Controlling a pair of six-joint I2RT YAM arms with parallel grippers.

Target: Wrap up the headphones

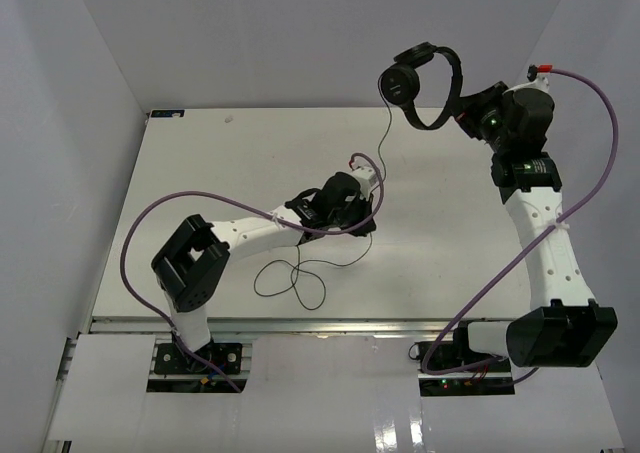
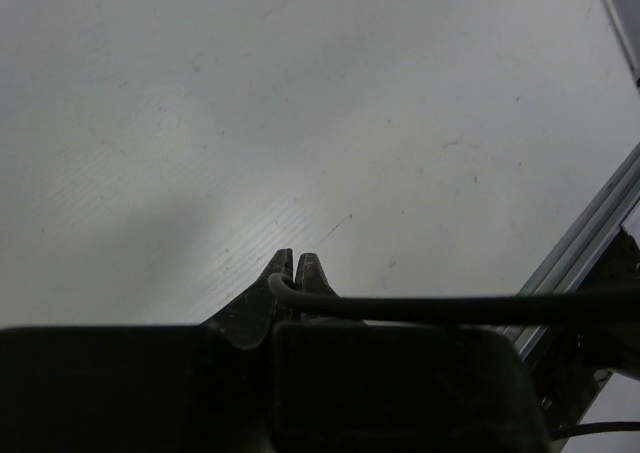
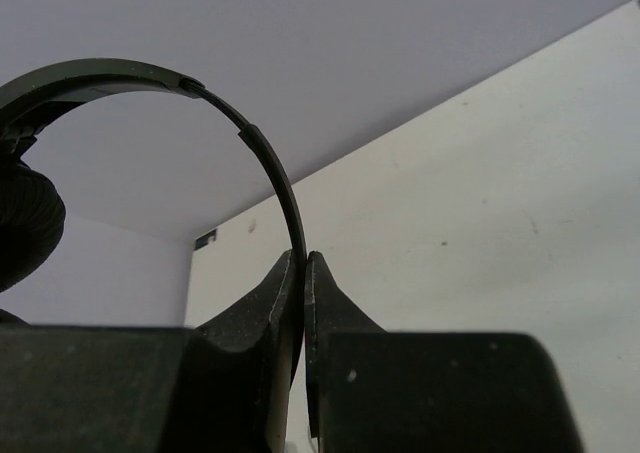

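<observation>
The black headphones (image 1: 428, 81) hang in the air above the table's far right. My right gripper (image 1: 462, 108) is shut on the thin headband (image 3: 272, 161); an earcup (image 3: 22, 225) shows at the left edge of the right wrist view. The thin black cord (image 1: 386, 138) drops from the left earcup to my left gripper (image 1: 368, 201), which is over the middle of the table. In the left wrist view the left gripper (image 2: 295, 259) is shut on the cord (image 2: 450, 309), which bends at the fingertips and runs off to the right. The rest of the cord lies in loose loops (image 1: 290, 275) on the table.
Thick purple robot cables (image 1: 150, 213) arch over each arm, the right one (image 1: 600, 163) swinging wide. The white table (image 1: 220, 163) is walled at the left, back and right. An aluminium rail (image 2: 590, 228) runs along the near edge.
</observation>
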